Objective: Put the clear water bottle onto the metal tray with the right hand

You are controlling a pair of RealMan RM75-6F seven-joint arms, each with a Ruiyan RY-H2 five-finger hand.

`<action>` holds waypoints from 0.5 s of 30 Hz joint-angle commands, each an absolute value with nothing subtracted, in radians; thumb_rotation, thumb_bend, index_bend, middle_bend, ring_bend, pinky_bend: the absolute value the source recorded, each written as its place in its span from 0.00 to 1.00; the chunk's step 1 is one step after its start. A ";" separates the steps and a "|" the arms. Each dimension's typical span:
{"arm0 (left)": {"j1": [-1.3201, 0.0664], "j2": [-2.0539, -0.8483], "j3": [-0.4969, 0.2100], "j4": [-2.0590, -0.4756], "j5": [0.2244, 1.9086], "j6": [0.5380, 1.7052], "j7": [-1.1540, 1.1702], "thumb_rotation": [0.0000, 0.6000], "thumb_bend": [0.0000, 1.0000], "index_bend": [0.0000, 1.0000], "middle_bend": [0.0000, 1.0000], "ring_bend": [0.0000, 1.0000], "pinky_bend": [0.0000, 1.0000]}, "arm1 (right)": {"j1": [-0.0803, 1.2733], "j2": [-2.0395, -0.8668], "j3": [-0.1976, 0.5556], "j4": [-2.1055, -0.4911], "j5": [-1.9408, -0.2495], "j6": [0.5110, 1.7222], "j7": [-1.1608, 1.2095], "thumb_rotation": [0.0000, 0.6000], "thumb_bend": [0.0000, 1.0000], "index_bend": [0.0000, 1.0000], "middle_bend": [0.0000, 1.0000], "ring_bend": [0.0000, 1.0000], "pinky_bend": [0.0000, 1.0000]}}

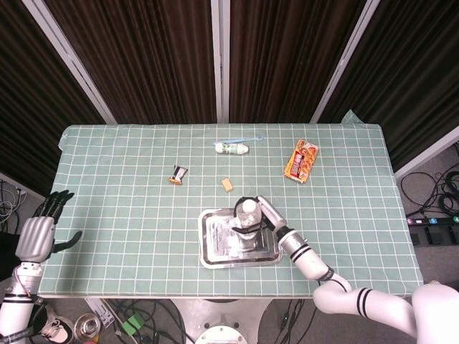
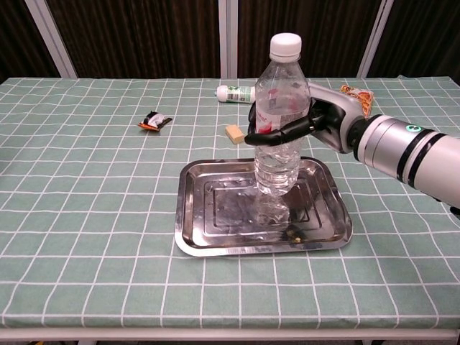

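My right hand point(image 2: 316, 122) grips the clear water bottle point(image 2: 279, 115) around its middle, fingers wrapped over the label. The bottle stands upright with its white cap up, over the middle of the metal tray point(image 2: 208, 215); its base is at or just above the tray floor, and I cannot tell if it touches. From the head view the bottle point(image 1: 248, 222) and right hand point(image 1: 264, 215) sit above the tray point(image 1: 215, 251) at the table's front centre. My left hand point(image 1: 37, 235) hangs open off the table's left edge.
Behind the tray lie a small tan block point(image 2: 235, 134), a dark snack wrapper point(image 2: 154, 120), a white tube lying on its side point(image 2: 237, 93) and an orange snack packet point(image 2: 358, 95). The green checked cloth point(image 2: 86, 215) covers the table.
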State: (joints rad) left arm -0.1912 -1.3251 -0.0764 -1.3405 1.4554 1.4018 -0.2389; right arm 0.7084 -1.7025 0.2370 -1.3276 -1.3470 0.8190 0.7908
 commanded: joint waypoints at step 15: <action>-0.193 -1.336 -0.072 -1.327 1.470 1.404 -0.255 1.00 0.27 0.16 0.18 0.09 0.19 | 0.739 -1.523 0.123 -1.389 -1.529 0.797 0.878 1.00 0.00 0.00 0.03 0.00 0.00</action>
State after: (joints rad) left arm -0.1927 -1.3354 -0.0724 -1.3269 1.4696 1.4038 -0.2546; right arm 0.7347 -1.5664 0.1408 -1.3582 -1.5068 0.7931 0.8983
